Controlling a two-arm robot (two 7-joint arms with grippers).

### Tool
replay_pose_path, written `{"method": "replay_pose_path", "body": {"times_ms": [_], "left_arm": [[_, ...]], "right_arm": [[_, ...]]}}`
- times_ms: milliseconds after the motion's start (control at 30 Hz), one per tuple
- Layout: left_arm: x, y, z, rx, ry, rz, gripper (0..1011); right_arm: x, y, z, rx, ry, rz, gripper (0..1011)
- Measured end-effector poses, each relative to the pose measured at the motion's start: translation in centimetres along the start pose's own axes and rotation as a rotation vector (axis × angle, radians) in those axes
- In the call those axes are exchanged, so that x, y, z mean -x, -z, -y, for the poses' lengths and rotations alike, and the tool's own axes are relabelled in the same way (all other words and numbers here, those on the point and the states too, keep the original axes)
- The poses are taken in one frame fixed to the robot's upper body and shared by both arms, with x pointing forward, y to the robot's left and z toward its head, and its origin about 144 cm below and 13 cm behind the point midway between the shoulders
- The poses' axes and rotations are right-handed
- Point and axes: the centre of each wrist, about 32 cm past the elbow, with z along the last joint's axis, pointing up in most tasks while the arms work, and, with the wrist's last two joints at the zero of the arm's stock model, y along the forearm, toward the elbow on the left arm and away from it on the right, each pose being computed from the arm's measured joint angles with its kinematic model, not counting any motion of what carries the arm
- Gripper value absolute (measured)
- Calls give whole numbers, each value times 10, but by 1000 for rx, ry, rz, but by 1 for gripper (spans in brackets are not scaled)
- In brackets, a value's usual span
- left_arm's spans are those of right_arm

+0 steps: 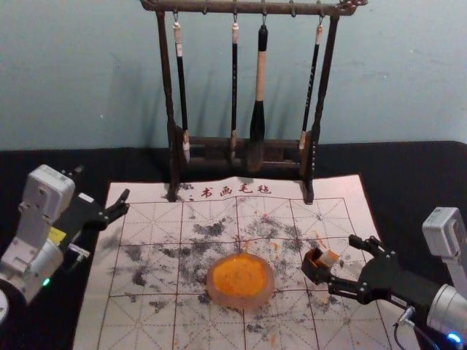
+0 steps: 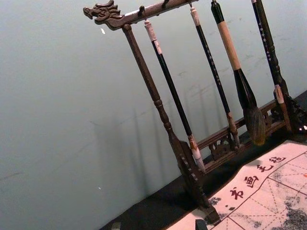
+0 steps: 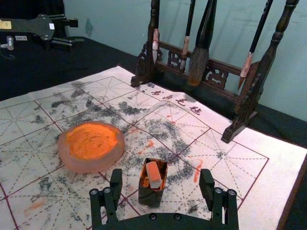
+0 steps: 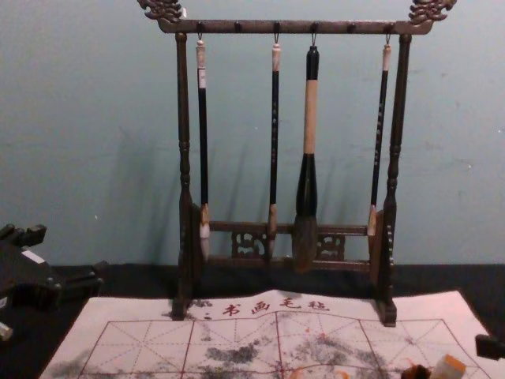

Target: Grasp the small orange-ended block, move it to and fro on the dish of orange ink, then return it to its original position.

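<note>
The right gripper (image 1: 341,262) is at the robot's right of the dish of orange ink (image 1: 241,281), its two fingers spread wide, one on either side of the small block (image 3: 154,175), with a gap to each in the right wrist view; it grasps nothing. The block stands in a dark, square-mouthed holder (image 3: 150,198), to the robot's right of the dish and near it. Its long axis is steep but tilted, the orange-marked end upward and leaning away from the dish, toward the right gripper; the lower end is hidden by the holder. What shows of the block is straight-edged and squared off, with a bright orange face and a pale, whitish face meeting at a crisp edge. Orange also stains the inside of the holder. The left gripper (image 1: 101,183) is parked well apart from the dish, beyond it on the robot's left, its fingers parted and nothing between them. Dish and holder rest on a gridded sheet (image 1: 135,319) with dark smudges and orange marks around the dish; beyond the dish stands a dark wooden rack (image 1: 326,80) with four hanging brushes (image 1: 260,76).
</note>
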Motion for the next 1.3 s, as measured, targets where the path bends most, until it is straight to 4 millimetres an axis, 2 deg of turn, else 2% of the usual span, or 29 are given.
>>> {"method": "replay_pose_path", "body": {"times_ms": [600, 733, 933, 967, 1033, 1300], "left_arm": [[0, 0, 0, 0, 0, 0, 1001], [0, 0, 0, 0, 0, 0, 1001], [0, 0, 0, 0, 0, 0, 1001], [0, 0, 0, 0, 0, 0, 1001], [0, 0, 0, 0, 0, 0, 1001], [0, 0, 0, 0, 0, 0, 1001]], "right_arm": [[0, 0, -1, 5, 1, -3, 1000], [0, 0, -1, 4, 1, -3, 950], [0, 0, -1, 4, 1, -3, 797], [0, 0, -1, 4, 1, -2, 741], [0, 0, -1, 4, 1, -2, 706], [0, 0, -1, 3, 1, -3, 448]]}}
